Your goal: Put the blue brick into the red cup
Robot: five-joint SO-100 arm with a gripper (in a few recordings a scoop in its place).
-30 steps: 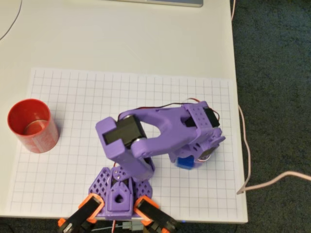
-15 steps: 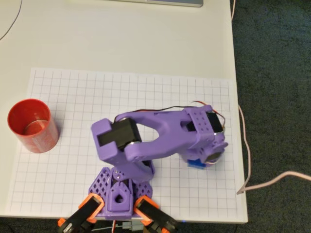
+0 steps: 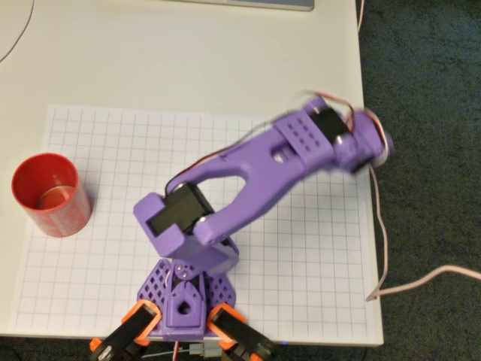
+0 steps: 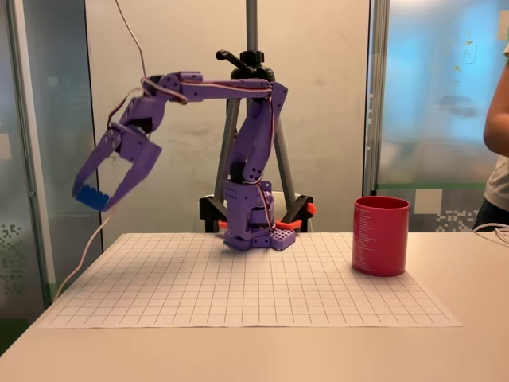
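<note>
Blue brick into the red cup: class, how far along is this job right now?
Done: the brick is picked up, pinched between the fingers high above the grid mat. In hand: carrying it. Left: cross to the cup at the mat's opposite side and drop it in.

A pale cream bench [image 3: 188, 60] is carrying a white gridded sheet [image 3: 98, 150], which is lying flat and reaching almost to the bench's right edge in the overhead view. Dark grey-green carpet [image 3: 428, 113] is covering the floor beside it, with a pale cable [image 3: 421, 282] trailing across. In the fixed view a tripod [image 4: 251, 95] is standing behind the bench, in front of a light wall panel [image 4: 318, 95]. Glass partitions [image 4: 437, 103] are flanking the panel, letting bluish daylight through. A person's arm [image 4: 499, 127] is showing at the right edge.
</note>
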